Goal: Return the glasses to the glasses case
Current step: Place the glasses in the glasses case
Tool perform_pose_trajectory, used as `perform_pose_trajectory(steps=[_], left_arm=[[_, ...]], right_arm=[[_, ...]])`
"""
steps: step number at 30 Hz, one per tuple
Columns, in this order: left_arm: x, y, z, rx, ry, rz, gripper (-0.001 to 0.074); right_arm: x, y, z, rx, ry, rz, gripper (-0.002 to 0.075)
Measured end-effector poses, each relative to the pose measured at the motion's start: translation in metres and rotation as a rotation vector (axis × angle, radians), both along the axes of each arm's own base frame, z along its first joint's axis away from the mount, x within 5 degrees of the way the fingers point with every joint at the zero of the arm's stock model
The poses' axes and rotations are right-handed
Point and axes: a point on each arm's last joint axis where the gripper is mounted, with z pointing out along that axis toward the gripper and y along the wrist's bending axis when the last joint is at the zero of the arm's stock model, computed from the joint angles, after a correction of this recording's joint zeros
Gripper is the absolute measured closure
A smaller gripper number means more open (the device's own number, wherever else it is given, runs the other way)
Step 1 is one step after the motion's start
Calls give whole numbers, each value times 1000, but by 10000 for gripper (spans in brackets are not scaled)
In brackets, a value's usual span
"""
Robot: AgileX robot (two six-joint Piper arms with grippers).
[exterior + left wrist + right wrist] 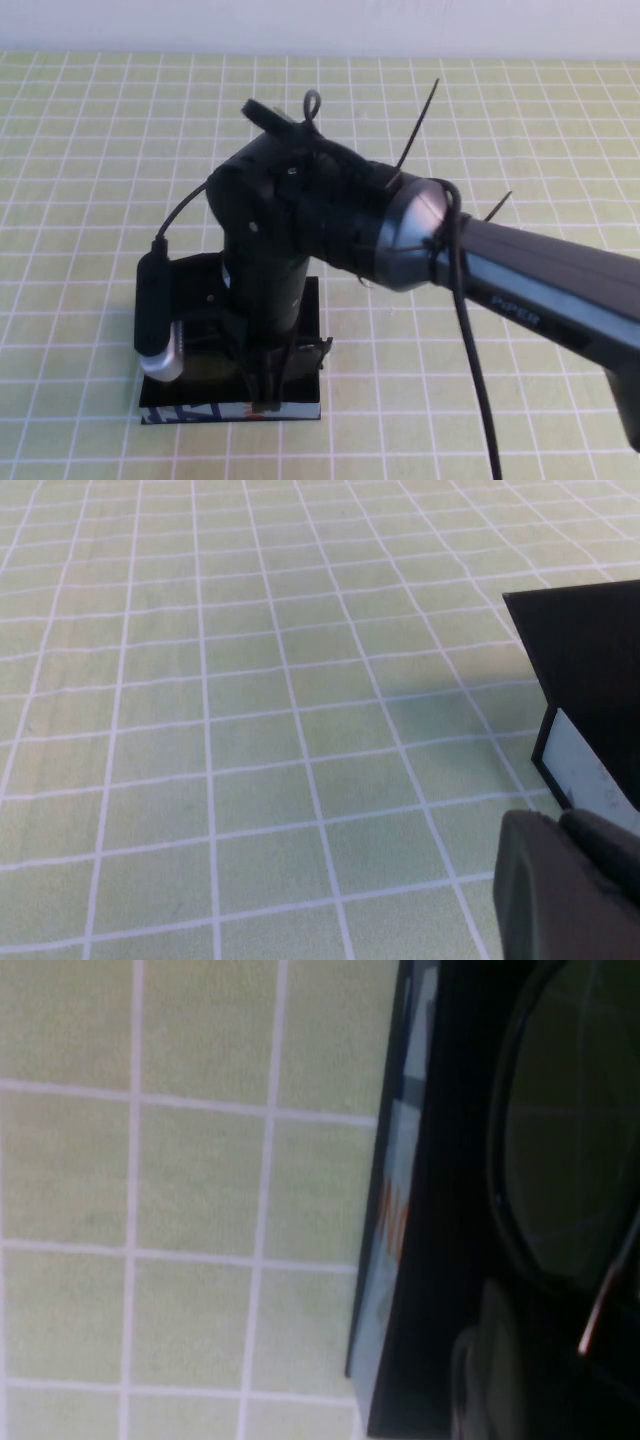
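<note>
Our right gripper (265, 385) hangs straight down over the black rectangular hinged glasses case (300, 405), which lies on the mat at about seven o'clock from the table's middle, its light blue, dark and orange patterned front edge toward us. The arm hides most of the box from above. The right wrist view shows the dark, thick-rimmed glasses with tinted lenses (575, 1150) lying against the black lining, inside the case or very nearly so, just behind that patterned edge. The right fingers are closed on the frame, though only a blurred sliver of one shows.

The left gripper (570, 885) hovers at the nine o'clock side of the case, just beside its raised dark lid; its fingers are closed on nothing.

To finish this step well, we judge that we should settle the frame flat on the lining before letting go, keep the arms of the glasses clear of the rim, then lift straight up so nothing drags.

The surface is a pale green mat (480, 380) ruled in white squares, with a plain light wall behind at twelve o'clock.
</note>
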Motion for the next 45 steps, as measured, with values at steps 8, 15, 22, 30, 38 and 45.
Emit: perform_pose_trajectory(steps=[8, 15, 22, 30, 38, 45], left_arm=[[0, 0, 0, 0, 0, 0, 737], [0, 0, 0, 0, 0, 0, 737], [0, 0, 0, 0, 0, 0, 737], [0, 0, 0, 0, 0, 0, 737], [0, 0, 0, 0, 0, 0, 737], [0, 0, 0, 0, 0, 0, 737]], right_arm=[[3, 17, -10, -2, -8, 24, 688], [7, 24, -24, -18, 6, 15, 688], [8, 25, -29, -26, 16, 0, 688], [8, 25, -30, -29, 18, -21, 689], [10, 26, -41, -52, 24, -42, 688], [11, 26, -41, -54, 22, -43, 689]])
